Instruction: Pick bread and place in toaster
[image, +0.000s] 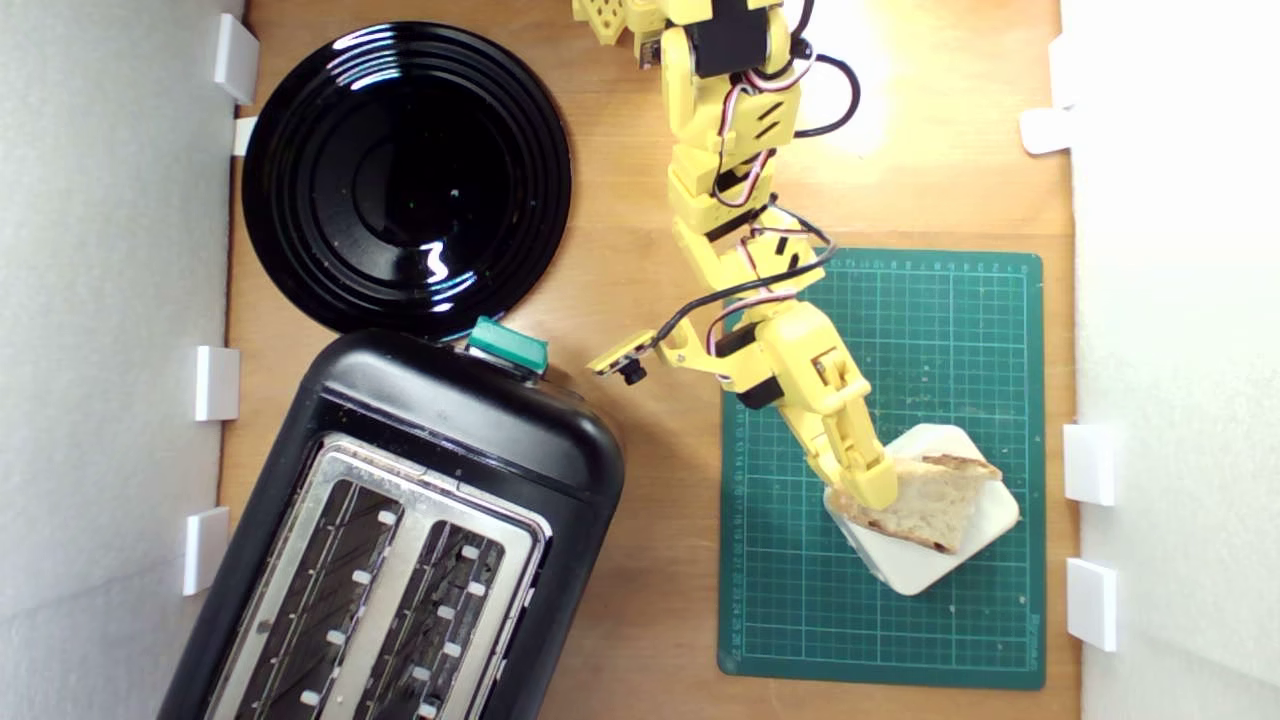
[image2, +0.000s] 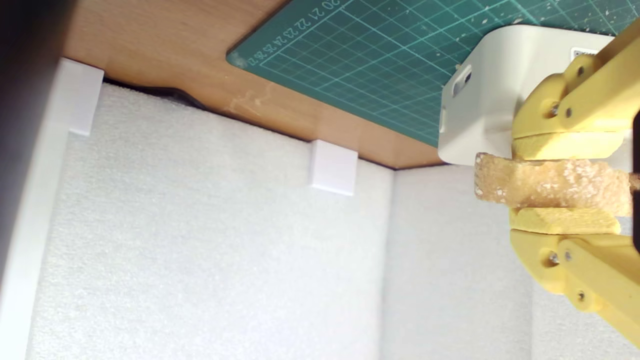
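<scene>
The bread (image: 935, 505) is a torn pale slice with brown crust, over a white rounded-square block (image: 930, 570) on the green cutting mat (image: 940, 330). My yellow gripper (image: 868, 492) is shut on the bread's edge nearest the exterior view's left. In the wrist view the bread (image2: 545, 184) is pinched between the two yellow fingers (image2: 565, 220), with the white block (image2: 485, 105) behind it. The black toaster (image: 400, 520) with its silver top, two open slots and teal lever (image: 508, 346) stands at the exterior view's lower left, apart from the gripper.
A round glossy black plate (image: 405, 175) lies beyond the toaster at the exterior view's upper left. White foam walls (image: 110, 300) with small white clips (image: 215, 382) border the wooden table (image: 650, 560) on both sides. Bare wood separates toaster and mat.
</scene>
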